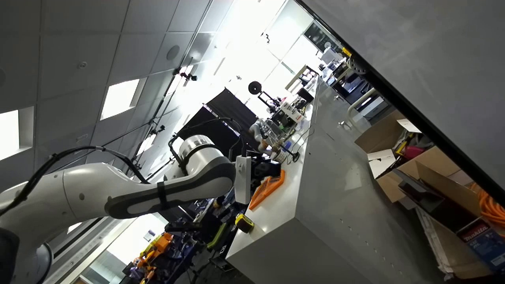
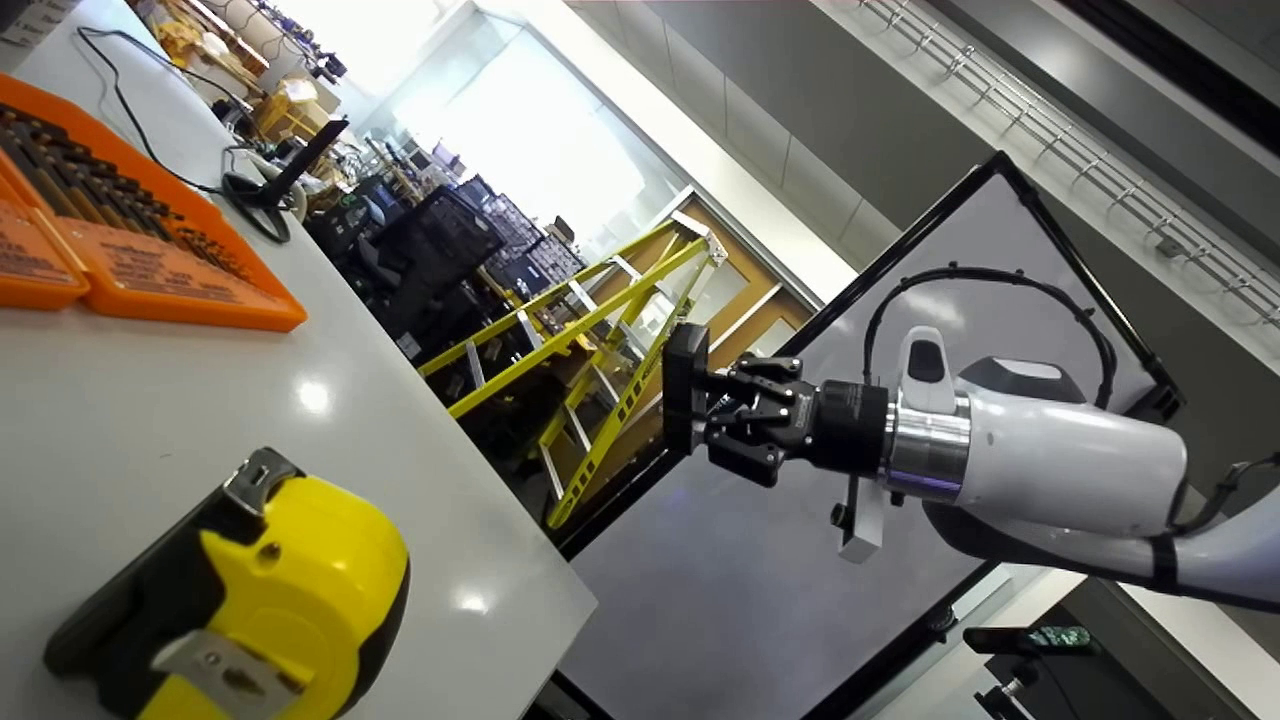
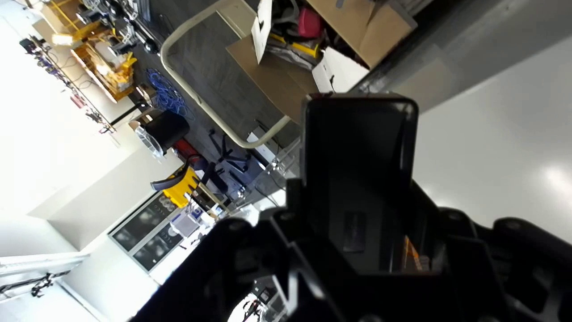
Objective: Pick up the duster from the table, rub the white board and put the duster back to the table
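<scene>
The tape [image 2: 270, 585] lies nearest in an exterior view, on the left, upon the table [image 2: 470, 530]. Beyond the table's edge, farther off, stands the ladder [image 2: 605, 437]. Next to the right the duster [image 2: 686, 388] hangs in the air, apart from the table. The claw [image 2: 714, 405], pointing left, is closed on its back. Farther right and behind spreads the board [image 2: 740, 580]; no view shows the duster touching it.

As I judge it, the pick-up is done and the putting back remains; whether the board has been rubbed, I cannot tell. The duster's broad side faces left, away from the claw. Its long axis runs crosswise to the claw's; in so tilted a view its true lean is uncertain.
</scene>
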You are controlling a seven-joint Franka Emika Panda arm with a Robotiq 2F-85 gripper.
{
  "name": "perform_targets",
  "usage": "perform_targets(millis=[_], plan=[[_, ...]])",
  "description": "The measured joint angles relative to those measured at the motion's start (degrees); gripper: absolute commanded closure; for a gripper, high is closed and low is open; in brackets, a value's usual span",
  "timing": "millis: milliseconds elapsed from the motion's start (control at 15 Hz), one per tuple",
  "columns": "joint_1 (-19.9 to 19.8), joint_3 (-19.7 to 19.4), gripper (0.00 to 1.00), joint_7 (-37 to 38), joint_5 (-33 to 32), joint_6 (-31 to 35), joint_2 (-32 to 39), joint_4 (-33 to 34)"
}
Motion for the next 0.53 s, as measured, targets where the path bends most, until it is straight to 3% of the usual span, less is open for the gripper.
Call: perform_targets(millis=[267, 533], plan=[[3.2, 0.5, 0.70, 0.2, 8.0, 4.2, 1.2, 2.3], [12.4, 0.9, 0.70, 0.2, 16.8, 3.7, 6.6, 2.3]])
